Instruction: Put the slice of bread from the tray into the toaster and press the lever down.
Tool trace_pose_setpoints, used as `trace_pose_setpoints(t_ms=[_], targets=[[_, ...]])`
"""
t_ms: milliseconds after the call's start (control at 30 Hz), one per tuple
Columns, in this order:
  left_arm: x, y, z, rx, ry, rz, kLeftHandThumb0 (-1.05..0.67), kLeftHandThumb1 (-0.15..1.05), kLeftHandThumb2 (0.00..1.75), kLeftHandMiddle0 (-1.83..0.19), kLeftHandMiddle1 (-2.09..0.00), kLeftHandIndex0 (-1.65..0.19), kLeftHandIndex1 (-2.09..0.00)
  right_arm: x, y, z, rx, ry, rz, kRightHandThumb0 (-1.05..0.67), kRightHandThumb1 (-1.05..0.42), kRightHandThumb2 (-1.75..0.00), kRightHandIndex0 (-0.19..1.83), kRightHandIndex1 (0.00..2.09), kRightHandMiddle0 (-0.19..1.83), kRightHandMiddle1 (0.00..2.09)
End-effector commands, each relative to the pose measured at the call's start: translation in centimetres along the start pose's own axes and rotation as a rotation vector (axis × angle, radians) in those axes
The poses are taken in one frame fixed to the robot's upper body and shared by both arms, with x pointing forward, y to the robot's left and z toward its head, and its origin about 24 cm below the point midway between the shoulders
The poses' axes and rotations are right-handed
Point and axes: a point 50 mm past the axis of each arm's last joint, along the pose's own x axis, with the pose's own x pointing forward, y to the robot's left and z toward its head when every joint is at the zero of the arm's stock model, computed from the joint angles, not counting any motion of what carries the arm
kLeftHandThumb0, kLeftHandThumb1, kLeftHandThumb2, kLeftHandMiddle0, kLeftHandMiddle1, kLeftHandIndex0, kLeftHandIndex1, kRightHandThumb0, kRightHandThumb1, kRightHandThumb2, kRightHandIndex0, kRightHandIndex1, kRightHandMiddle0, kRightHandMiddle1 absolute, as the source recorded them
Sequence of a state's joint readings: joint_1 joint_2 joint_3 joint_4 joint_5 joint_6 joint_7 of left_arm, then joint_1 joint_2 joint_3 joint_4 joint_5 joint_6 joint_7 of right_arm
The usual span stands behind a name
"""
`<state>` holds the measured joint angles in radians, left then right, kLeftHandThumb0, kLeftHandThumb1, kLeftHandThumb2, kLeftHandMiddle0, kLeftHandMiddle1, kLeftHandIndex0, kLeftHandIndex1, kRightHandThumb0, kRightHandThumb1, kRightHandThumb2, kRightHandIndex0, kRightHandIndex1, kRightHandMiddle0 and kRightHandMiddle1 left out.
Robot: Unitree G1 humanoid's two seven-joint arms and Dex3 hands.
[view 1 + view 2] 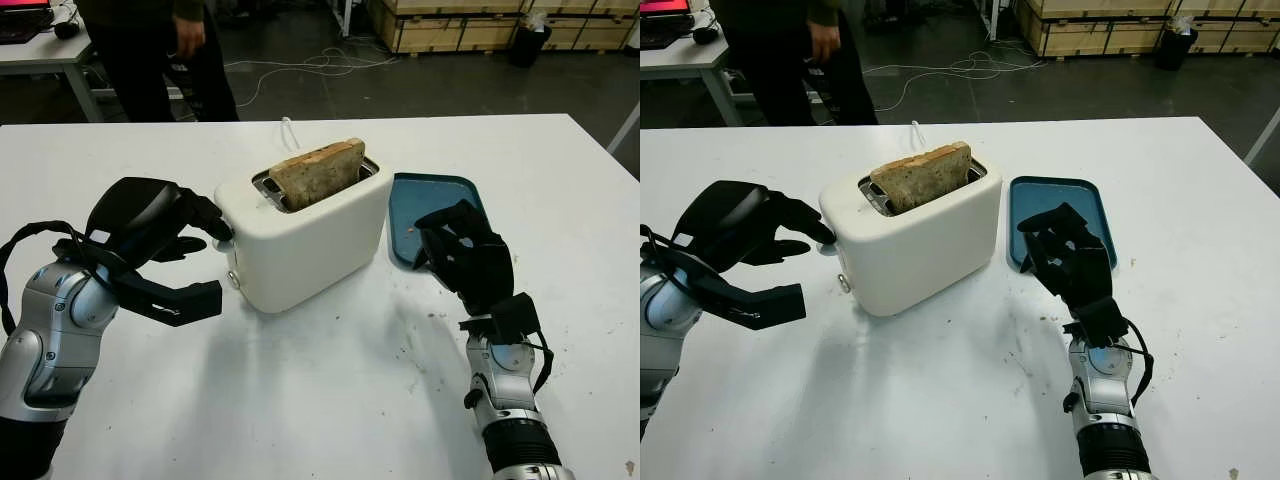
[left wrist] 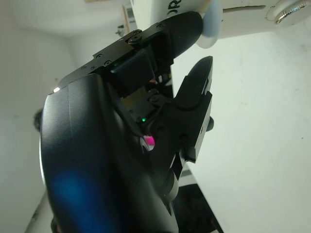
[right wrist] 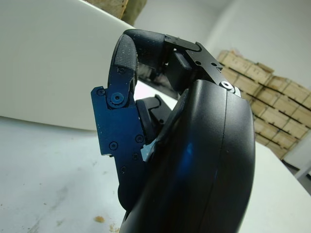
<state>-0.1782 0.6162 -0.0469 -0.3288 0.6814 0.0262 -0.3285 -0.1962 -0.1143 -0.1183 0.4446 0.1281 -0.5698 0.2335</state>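
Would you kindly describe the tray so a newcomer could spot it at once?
On the white table stands a white toaster with a slice of bread in its slot. Just beside it, toward the right hand, lies the tray: flat, blue, empty, with rounded corners.

Bread slice (image 1: 317, 172): lower half sunk in the toaster (image 1: 310, 240) slot, out of sight.
Toaster lever: a pale tab under a fingertip (image 2: 187, 30) of the left hand (image 1: 160, 240) at the toaster's nine o'clock end; its height cannot be told.
Blue tray (image 1: 1065, 200): six o'clock portion covered by the right hand (image 1: 1065, 255), whose fingers curl with nothing visible in them.
Person (image 1: 160, 50): standing at eleven o'clock beyond the table (image 1: 330, 400), cut off above the waist by the top edge.
Left forearm (image 1: 50, 340): cropped at the bottom edge.
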Motion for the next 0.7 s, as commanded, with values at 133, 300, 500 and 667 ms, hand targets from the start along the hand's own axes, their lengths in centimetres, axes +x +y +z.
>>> trace_pose_setpoints(t_ms=[133,300,500,667], targets=[[0.3,-1.8,0.3,-0.035,0.006,-0.07,0.0,0.83,0.01,-1.16,-1.43,-1.1,0.0,-0.2,-0.2,-0.2,0.022,0.009,-0.009,-0.46,-0.92,-0.35,0.84,1.75,0.55,1.75],[0.4,-3.9,0.4,-0.053,0.018,-0.095,0.03,0.84,0.01,-1.15,-1.42,-1.1,0.0,-0.2,-0.3,-0.2,0.032,0.006,-0.007,-0.45,-0.92,-0.35,0.83,1.75,0.54,1.75],[0.3,-7.5,0.7,-0.08,0.041,-0.133,0.05,0.84,0.0,-1.11,-1.45,-1.1,-0.01,-0.1,-0.3,-0.1,0.019,0.0,0.007,-0.45,-0.92,-0.36,0.83,1.75,0.54,1.75],[-0.1,-10.7,1.0,-0.101,0.076,-0.148,0.09,0.84,0.01,-1.07,-1.37,-1.09,0.0,-0.2,-0.3,-0.1,0.019,0.001,0.009,-0.45,-0.92,-0.36,0.83,1.75,0.54,1.75]])
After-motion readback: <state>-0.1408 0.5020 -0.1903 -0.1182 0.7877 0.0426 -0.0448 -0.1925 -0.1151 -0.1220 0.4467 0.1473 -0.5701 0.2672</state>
